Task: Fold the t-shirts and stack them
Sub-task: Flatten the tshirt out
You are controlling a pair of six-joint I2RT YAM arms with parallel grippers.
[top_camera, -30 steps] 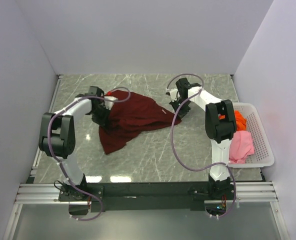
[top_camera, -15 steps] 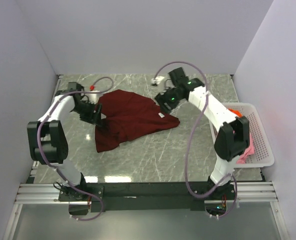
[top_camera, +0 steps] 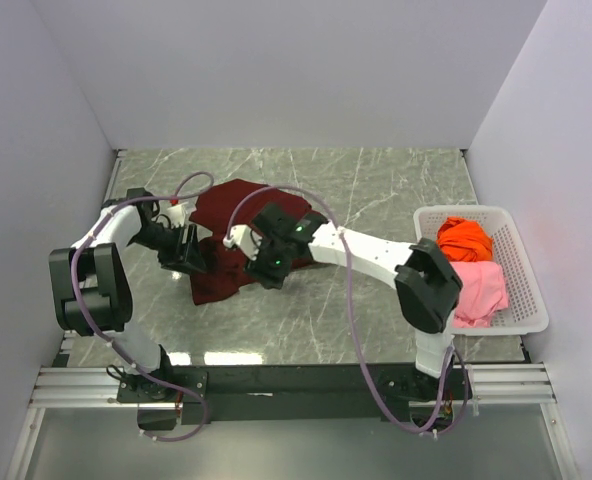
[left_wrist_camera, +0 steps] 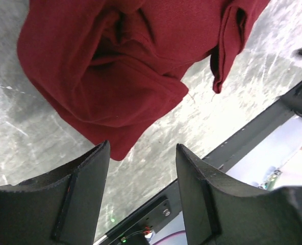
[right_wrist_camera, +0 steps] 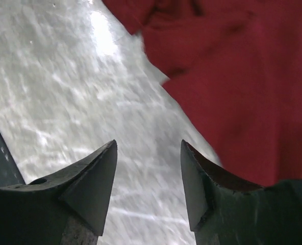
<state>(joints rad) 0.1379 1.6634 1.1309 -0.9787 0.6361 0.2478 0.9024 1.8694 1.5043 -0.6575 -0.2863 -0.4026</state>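
Observation:
The dark maroon t-shirt (top_camera: 216, 208) lies crumpled on the marble table left of centre, and the right arm hides part of it. My left gripper (top_camera: 189, 258) hovers at its left edge, open, with nothing between the fingers. The left wrist view has the rumpled maroon t-shirt (left_wrist_camera: 115, 66) just beyond my left gripper (left_wrist_camera: 142, 145). My right gripper (top_camera: 266, 267) reaches across to the shirt's near right edge and is also open and empty. In the right wrist view the maroon cloth (right_wrist_camera: 243, 76) lies beside my right gripper (right_wrist_camera: 148, 144). The orange t-shirt (top_camera: 465, 238) and the pink t-shirt (top_camera: 481, 285) sit in the basket.
A white perforated basket (top_camera: 496, 209) stands at the table's right edge. The right arm stretches low across the table's middle. White walls close in the back and sides. The dark rail (left_wrist_camera: 253, 132) of the near table edge shows in the left wrist view.
Both grippers have opened and let go of the maroon shirt. The right arm has swung from the shirt's right end to its near edge. The shirt now lies about as before.

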